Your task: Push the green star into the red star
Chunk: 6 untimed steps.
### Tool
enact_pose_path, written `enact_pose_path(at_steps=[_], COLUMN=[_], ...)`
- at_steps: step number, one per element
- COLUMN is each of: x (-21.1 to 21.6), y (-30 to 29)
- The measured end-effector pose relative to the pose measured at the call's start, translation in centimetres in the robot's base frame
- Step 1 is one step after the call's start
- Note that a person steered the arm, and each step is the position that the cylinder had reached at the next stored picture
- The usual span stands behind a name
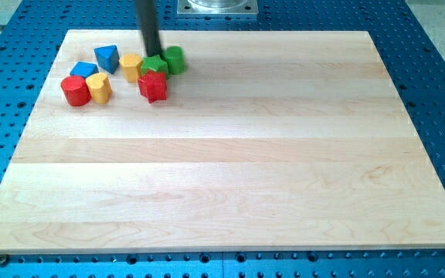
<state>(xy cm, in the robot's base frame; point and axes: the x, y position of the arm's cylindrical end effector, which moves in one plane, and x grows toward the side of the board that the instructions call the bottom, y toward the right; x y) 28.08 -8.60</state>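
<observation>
The green star point(155, 65) lies near the view's top left and touches the red star point(153, 85) just below it. My tip point(153, 55) comes down at the green star's top edge, between the yellow block point(131, 66) on its left and the green cylinder point(174, 59) on its right. The rod is behind the green star's top.
A blue triangular block point(107, 58), a blue block point(84, 70), a red cylinder point(74, 90) and a yellow heart-like block point(99, 87) cluster at the left of the wooden board point(230, 154). A metal mount point(217, 6) sits beyond the top edge.
</observation>
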Motion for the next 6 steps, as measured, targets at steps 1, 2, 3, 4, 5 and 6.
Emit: enact_pose_path(at_steps=[1, 2, 3, 4, 5, 6], x=[0.0, -0.2, 1.6, -0.5, -6.7, -6.9], y=[1.3, -2.1, -3.0, -3.2, -6.5, -14.0])
